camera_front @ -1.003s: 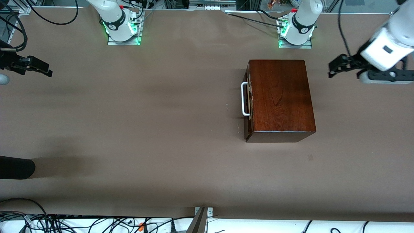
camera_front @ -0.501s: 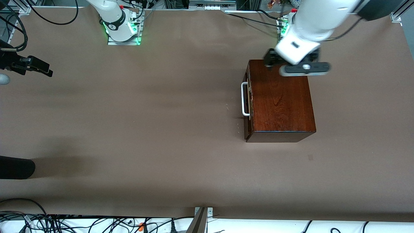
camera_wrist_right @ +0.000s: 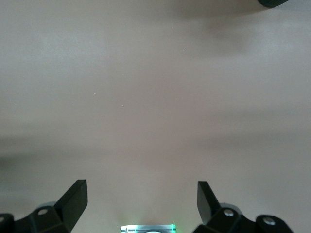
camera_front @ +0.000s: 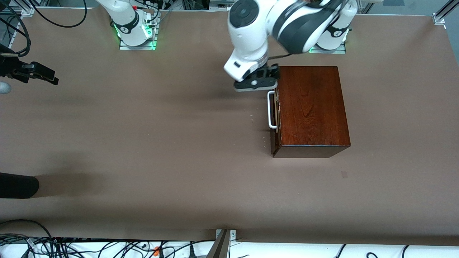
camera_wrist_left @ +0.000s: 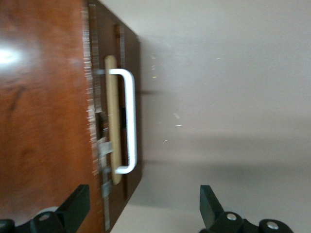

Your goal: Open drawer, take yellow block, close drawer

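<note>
The glossy dark-brown wooden box (camera_front: 310, 107) stands on the table near the left arm's base. Its drawer (camera_front: 275, 118) is shut, with the white bar handle (camera_front: 271, 109) facing the right arm's end of the table. My left gripper (camera_front: 259, 77) hangs open over the box's drawer-front corner that lies farther from the front camera. In the left wrist view its fingers (camera_wrist_left: 77, 206) straddle that edge, short of the handle (camera_wrist_left: 130, 121), and hold nothing. My right gripper (camera_front: 50, 77) waits open over the right arm's end of the table, fingers (camera_wrist_right: 75, 199) above bare table. The yellow block is hidden.
A black rounded object (camera_front: 18, 185) juts in at the table edge at the right arm's end, nearer the front camera. Cables (camera_front: 71, 247) run along the front edge. Both arm bases (camera_front: 136, 32) stand at the back edge. Brown table (camera_front: 161, 143) spreads between.
The left arm has swung from the left arm's end of the table across the box top to the drawer-front corner. The right arm and the drawer have not moved.
</note>
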Controlling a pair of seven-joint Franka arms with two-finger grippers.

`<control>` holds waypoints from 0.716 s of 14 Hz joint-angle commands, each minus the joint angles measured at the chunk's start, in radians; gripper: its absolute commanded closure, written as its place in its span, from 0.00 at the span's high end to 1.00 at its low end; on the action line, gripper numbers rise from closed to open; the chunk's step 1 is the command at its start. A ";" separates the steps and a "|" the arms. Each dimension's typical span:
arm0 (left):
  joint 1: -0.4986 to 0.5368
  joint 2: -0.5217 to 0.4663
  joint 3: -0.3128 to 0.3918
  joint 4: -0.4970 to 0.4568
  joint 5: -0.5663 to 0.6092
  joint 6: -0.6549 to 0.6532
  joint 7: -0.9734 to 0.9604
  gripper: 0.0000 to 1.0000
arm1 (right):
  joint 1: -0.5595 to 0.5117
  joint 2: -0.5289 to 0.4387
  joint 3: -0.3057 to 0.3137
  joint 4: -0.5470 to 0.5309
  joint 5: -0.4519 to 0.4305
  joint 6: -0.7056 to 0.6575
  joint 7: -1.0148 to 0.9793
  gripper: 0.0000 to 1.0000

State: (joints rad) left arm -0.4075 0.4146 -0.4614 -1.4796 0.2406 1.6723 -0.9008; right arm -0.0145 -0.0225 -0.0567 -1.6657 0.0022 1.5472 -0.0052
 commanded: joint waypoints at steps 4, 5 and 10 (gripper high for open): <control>-0.008 0.081 0.004 -0.057 0.109 0.107 0.016 1.00 | -0.012 -0.005 0.008 0.006 0.009 -0.010 -0.015 1.00; -0.005 0.081 0.004 -0.086 0.124 0.127 0.014 1.00 | -0.012 -0.005 0.008 0.006 0.009 -0.010 -0.015 1.00; 0.006 0.082 0.013 -0.163 0.151 0.196 0.014 1.00 | -0.012 -0.005 0.008 0.006 0.009 -0.012 -0.015 1.00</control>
State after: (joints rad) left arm -0.4055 0.5183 -0.4548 -1.6042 0.3595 1.8377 -0.8971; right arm -0.0145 -0.0225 -0.0567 -1.6657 0.0022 1.5472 -0.0052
